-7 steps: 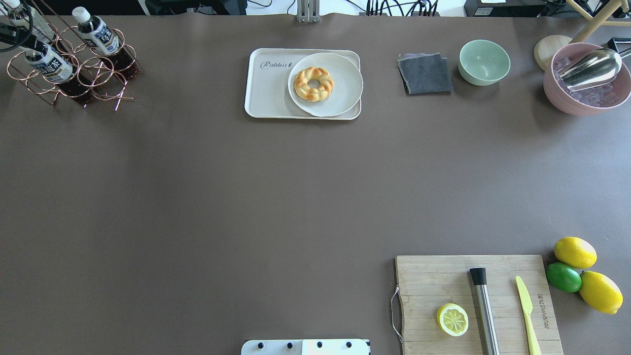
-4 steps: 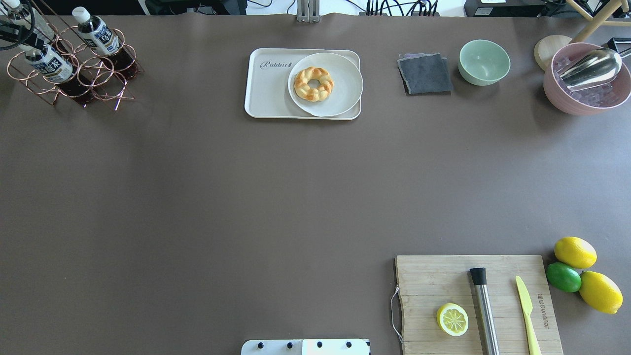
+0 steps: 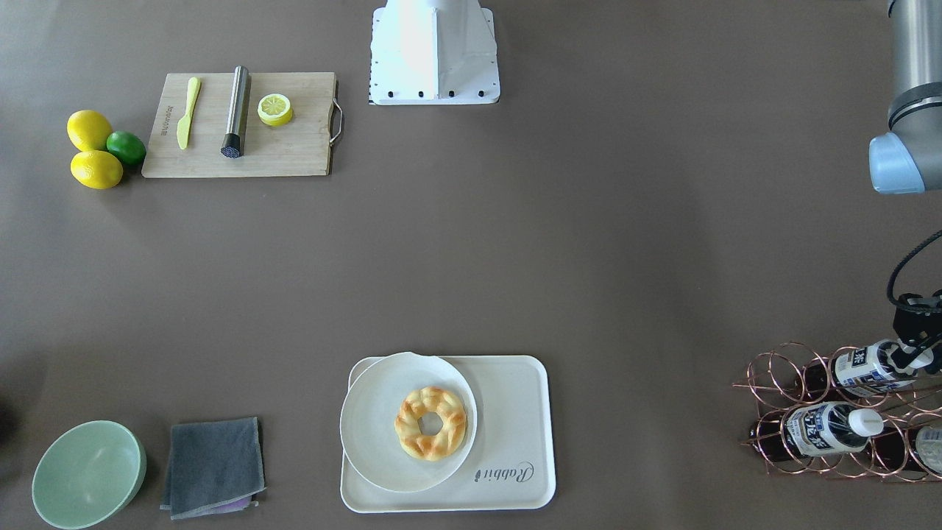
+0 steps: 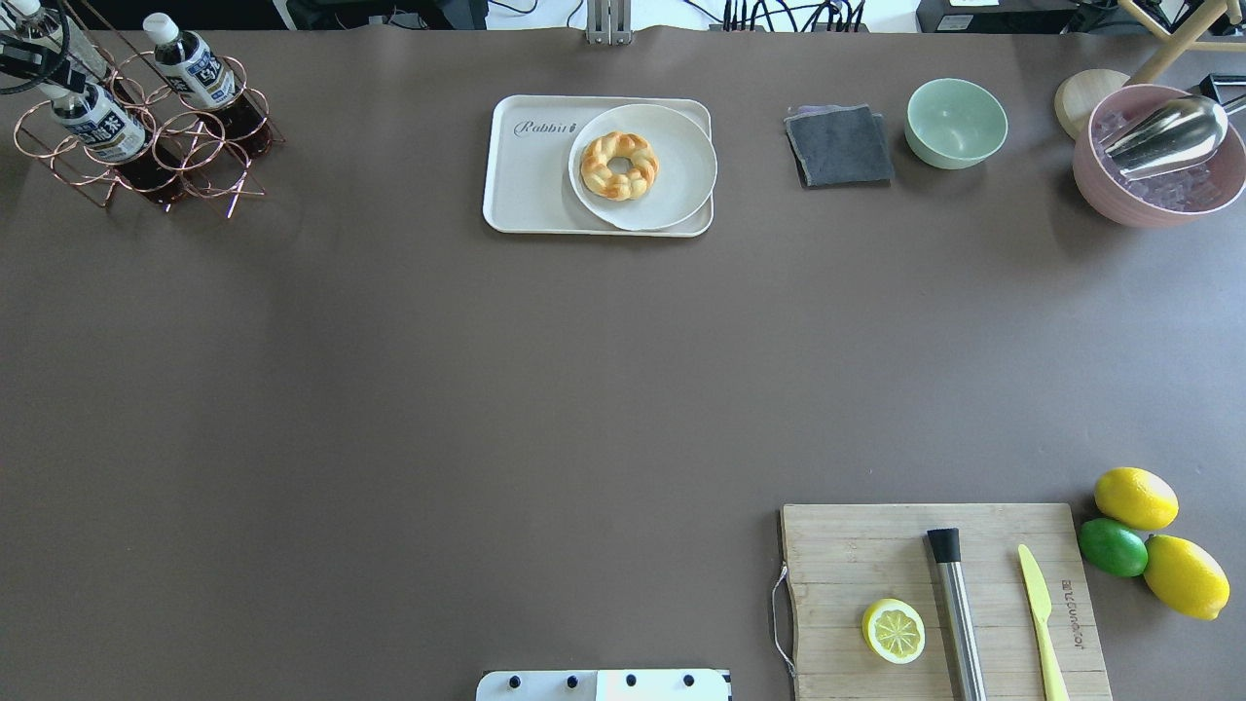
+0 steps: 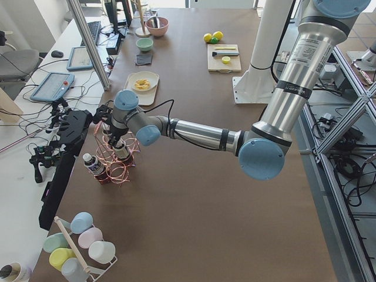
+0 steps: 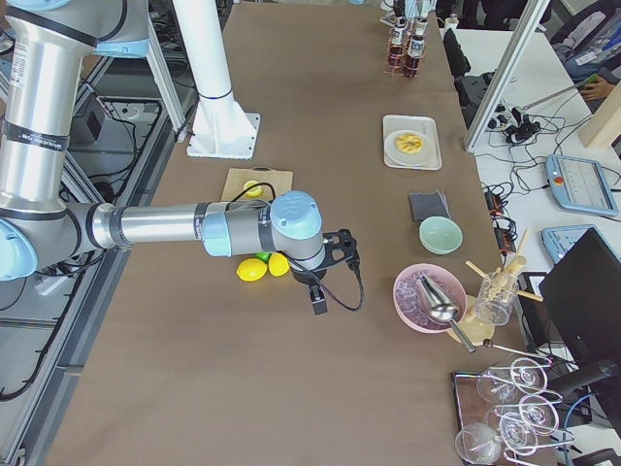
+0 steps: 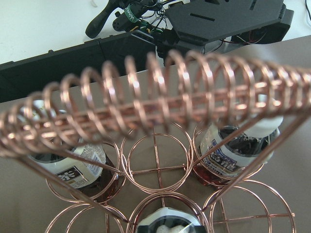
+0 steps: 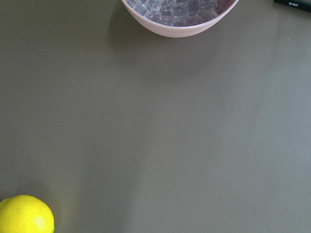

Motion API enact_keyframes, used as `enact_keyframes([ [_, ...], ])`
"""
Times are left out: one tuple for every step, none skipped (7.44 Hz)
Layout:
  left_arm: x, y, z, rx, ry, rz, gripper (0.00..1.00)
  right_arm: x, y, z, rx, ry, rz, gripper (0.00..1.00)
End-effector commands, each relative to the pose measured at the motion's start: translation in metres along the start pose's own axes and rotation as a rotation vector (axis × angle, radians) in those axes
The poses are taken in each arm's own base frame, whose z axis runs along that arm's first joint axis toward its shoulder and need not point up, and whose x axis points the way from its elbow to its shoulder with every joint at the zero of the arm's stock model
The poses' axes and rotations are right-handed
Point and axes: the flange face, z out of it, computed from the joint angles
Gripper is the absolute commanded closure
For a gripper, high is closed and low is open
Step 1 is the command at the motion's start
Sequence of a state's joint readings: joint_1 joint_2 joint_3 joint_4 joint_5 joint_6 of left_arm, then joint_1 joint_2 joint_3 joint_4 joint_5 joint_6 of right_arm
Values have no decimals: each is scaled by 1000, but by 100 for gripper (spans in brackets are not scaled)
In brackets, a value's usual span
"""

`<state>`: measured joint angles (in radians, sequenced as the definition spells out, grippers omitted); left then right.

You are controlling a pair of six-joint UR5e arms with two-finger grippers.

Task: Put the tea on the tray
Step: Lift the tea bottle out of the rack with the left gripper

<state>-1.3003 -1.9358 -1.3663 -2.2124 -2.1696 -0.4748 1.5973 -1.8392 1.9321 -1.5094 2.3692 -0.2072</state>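
Observation:
Tea bottles with white caps and white-and-navy labels lean in a copper wire rack (image 4: 185, 156) at the far left corner. My left gripper (image 4: 49, 78) is at the cap of the nearest tea bottle (image 4: 97, 125), also seen from the front (image 3: 865, 368), and looks shut on its neck. Another tea bottle (image 4: 195, 73) stands beside it. The cream tray (image 4: 531, 185) with "Rabbit" script is at the far middle. My right gripper (image 6: 318, 299) hangs over bare table near the lemons; I cannot tell whether it is open or shut.
A white plate (image 4: 672, 190) with a doughnut (image 4: 619, 166) covers the tray's right half. A grey cloth (image 4: 839, 146), green bowl (image 4: 956, 122) and pink ice bowl (image 4: 1158, 166) stand at the far right. A cutting board (image 4: 857, 555) and lemons (image 4: 1135, 498) are at the near right.
My left gripper has shifted slightly up and away at the rack, and the gripped tea bottle has shifted a little with it. Nothing else moved.

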Motion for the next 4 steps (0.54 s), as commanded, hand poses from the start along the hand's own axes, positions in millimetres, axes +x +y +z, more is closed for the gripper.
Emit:
enact_keyframes([
  [-1,-26,-26,42,-2,-9,100,1,0,2,-5,1,1,0],
  [5,-34,-43,44,-11,-22,100,1,0,2,-6,2,-1,0],
  [16,-48,-74,58,-21,-29,100,1,0,2,-6,2,1,0],
  [30,-53,-98,62,-27,-35,100,0,-1,2,-5,4,-1,0],
])
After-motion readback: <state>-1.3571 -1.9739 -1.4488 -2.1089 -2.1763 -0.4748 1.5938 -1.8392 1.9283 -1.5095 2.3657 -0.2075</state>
